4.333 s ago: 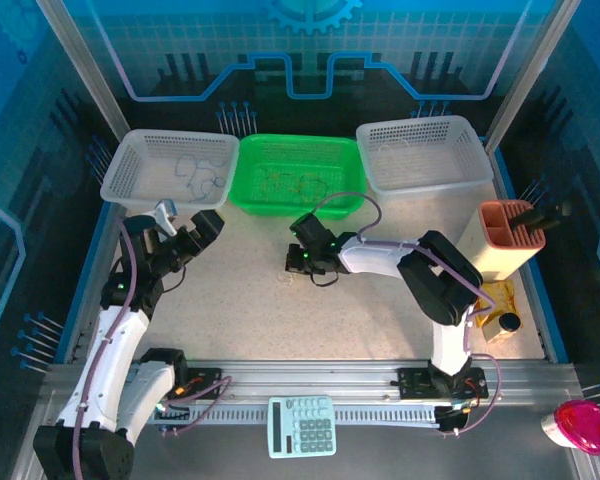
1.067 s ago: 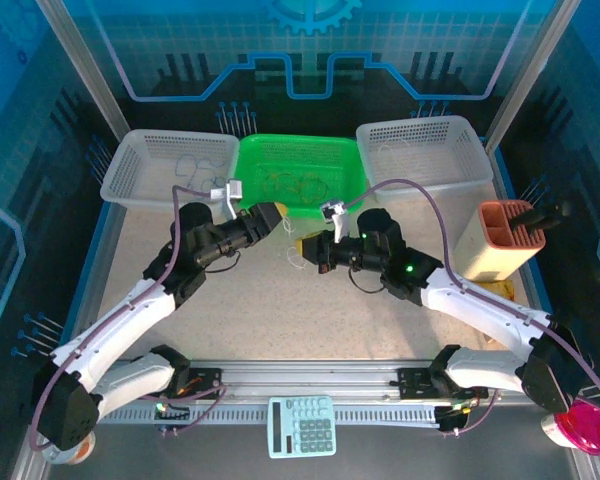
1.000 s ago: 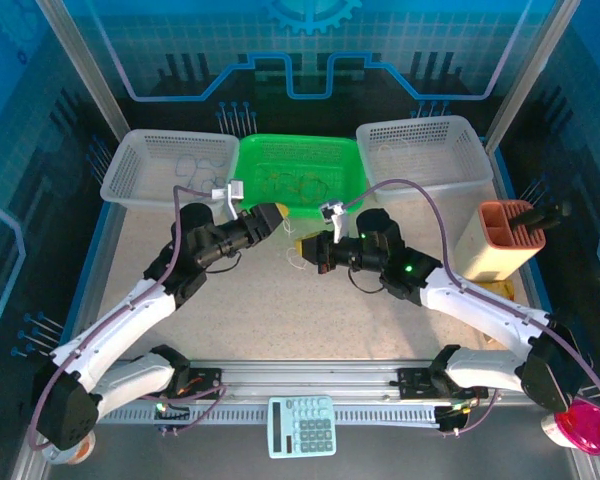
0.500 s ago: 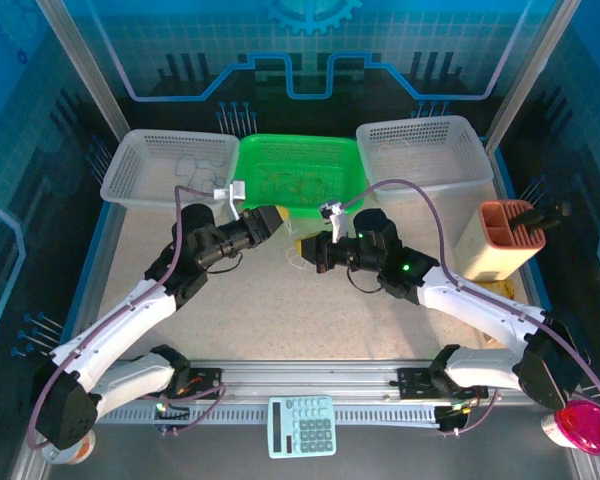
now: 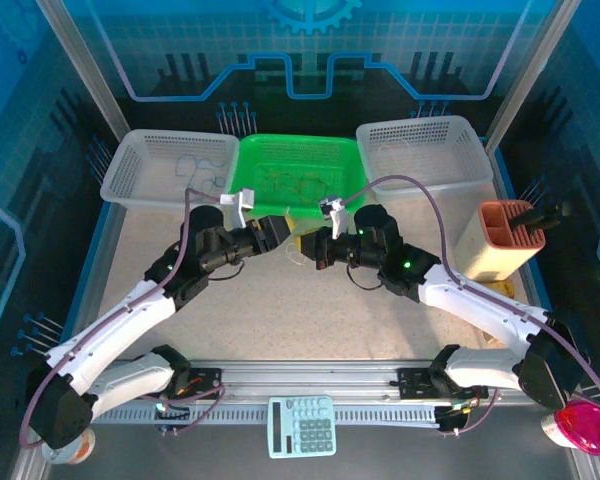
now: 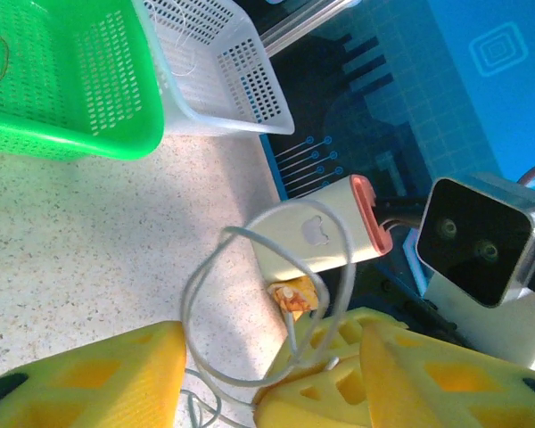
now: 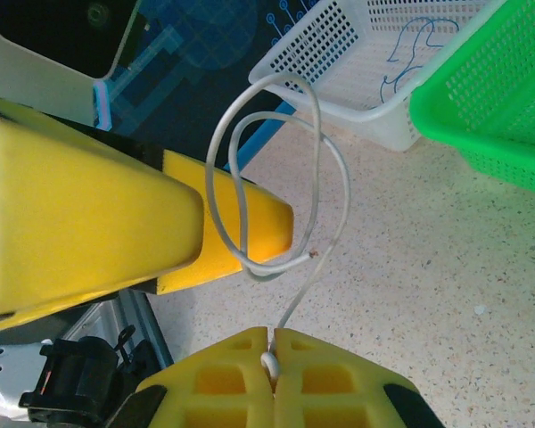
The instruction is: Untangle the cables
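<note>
Speckled stone-look table (image 5: 280, 310) carrying three baskets along its far edge: a white basket on the left (image 5: 130, 192) with thin blue cables (image 5: 195, 175) lying in it, a green basket in the middle (image 5: 298, 139) with yellowish cables (image 5: 302, 183), and a white basket on the right (image 5: 420, 182). Both arms reach inward and meet over the bare table just in front of the green basket, their tips facing each other. Left gripper (image 5: 280, 232): in the left wrist view (image 6: 275, 330) its yellow fingers (image 6: 98, 374) stand well apart and have hold of nothing; the right gripper's tips and the wire loop lie in the gap between them, and whether the loop touches either finger cannot be told. Right gripper (image 5: 315, 245): in the right wrist view (image 7: 272, 357) the jaws are pressed together, pinching the lower end of a whitish cable (image 7: 346, 192). This whitish cable (image 6: 185, 303) rises from the pinch as a double loop held clear above the table (image 5: 298, 252), between the two grippers, with one short free end pointing sideways.
</note>
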